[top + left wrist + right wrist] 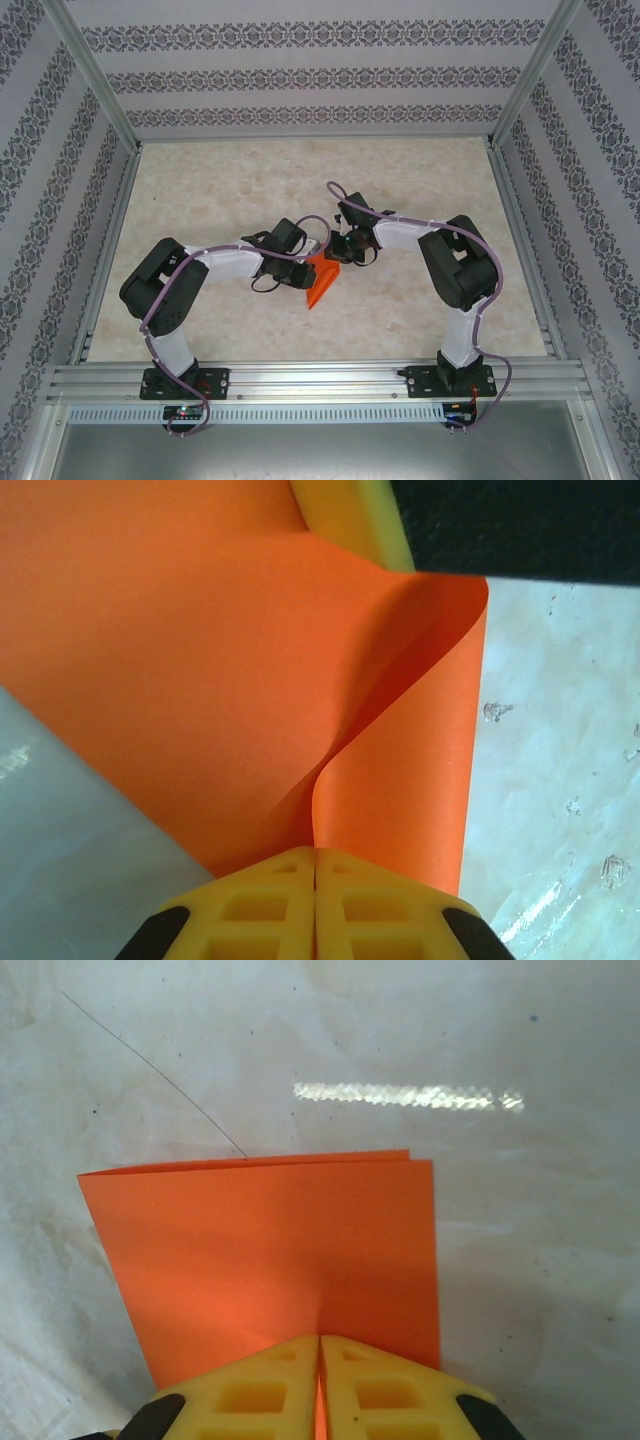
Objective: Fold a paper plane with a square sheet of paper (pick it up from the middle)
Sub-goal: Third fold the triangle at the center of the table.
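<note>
At mid-table [230, 190], seen from above: 1 square sheet of paper [322, 281], orange, between my left gripper [298, 262] and my right gripper [347, 252]. The left is pinched shut on it; the right, nearly shut, only presses on its face. The left wrist view adds a buckled curl just ahead of the fingertips. The right wrist view adds 2 flat layers, far edges slightly offset.

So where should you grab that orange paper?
I'd say the middle of an edge, coming in level with the sheet. The orange paper is thin and folded double, so jaws shut across both layers hold it.
</note>
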